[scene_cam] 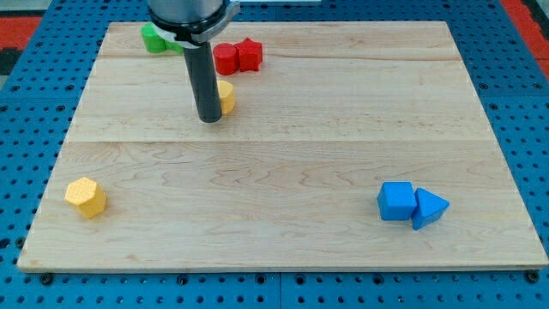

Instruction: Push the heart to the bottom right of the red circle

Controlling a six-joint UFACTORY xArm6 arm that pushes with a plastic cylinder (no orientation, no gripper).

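Observation:
The yellow heart (226,96) lies near the view's top, left of centre, mostly hidden behind my rod. My tip (210,118) rests on the board touching the heart's left side. The red circle (226,58) sits just above the heart, close to the board's top edge, touching a red star (250,54) on its right. The heart is below the red circle, about level with it left to right.
A green block (154,39) lies at the top left, partly hidden by the arm. A yellow hexagon (86,197) sits at the bottom left. A blue cube (396,201) and a blue triangle (428,209) touch at the bottom right. The wooden board (343,129) ends in blue surround.

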